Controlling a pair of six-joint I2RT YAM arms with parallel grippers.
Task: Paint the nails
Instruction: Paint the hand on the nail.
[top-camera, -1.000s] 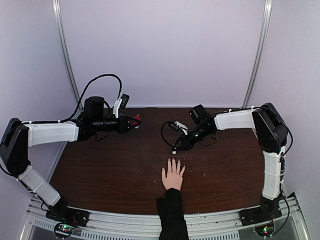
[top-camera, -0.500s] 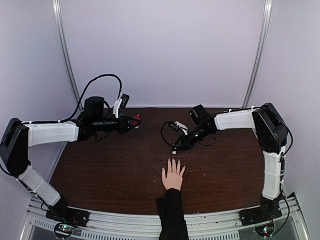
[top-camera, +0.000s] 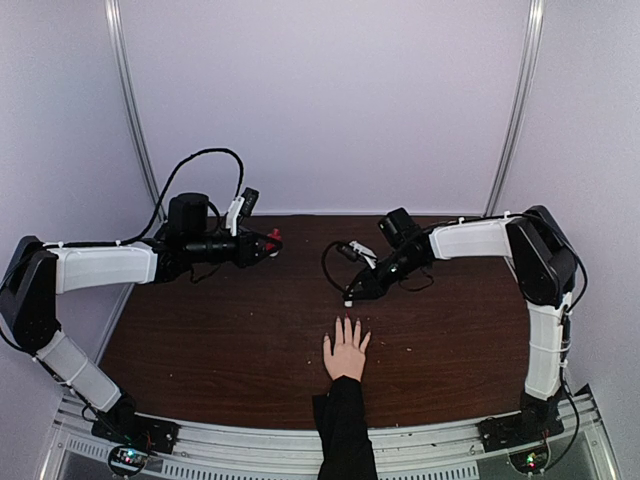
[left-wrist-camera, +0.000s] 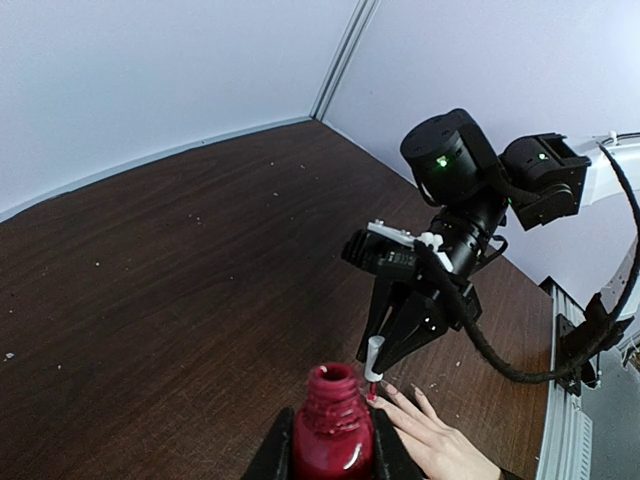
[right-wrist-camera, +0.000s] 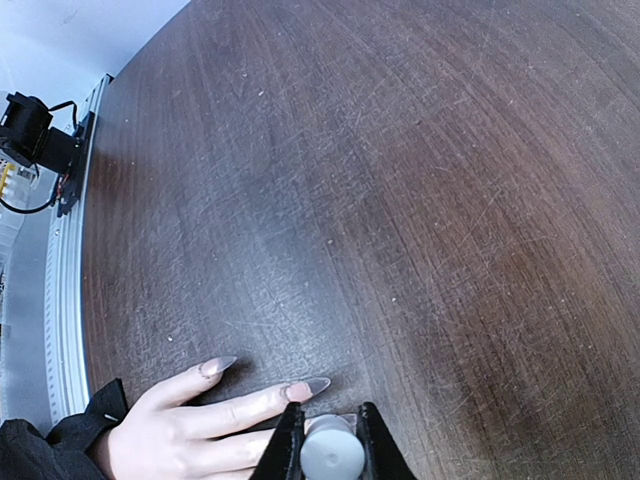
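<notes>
Misaim your right claw (right-wrist-camera: 330, 438), clamped on the brush cap (right-wrist-camera: 332, 458), and you miss the nails (right-wrist-camera: 312, 385); left claw (left-wrist-camera: 330, 462), gripping the bottle (left-wrist-camera: 332, 420), could spill.

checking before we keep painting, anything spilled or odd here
Nothing spilled or askew. The small red glass bottle, gripped in the robot's left hand, has polish crusted around its open neck; the dark wooden table shows only pale specks.

Taking in a dark brown wooden table (top-camera: 200, 340), scratched and flecked with pale specks. Noting a small red bottle (left-wrist-camera: 332, 435), uncapped, polish crusting its mouth. Catching a white cap (right-wrist-camera: 331, 452) end-on, at the right wrist view's bottom edge.
</notes>
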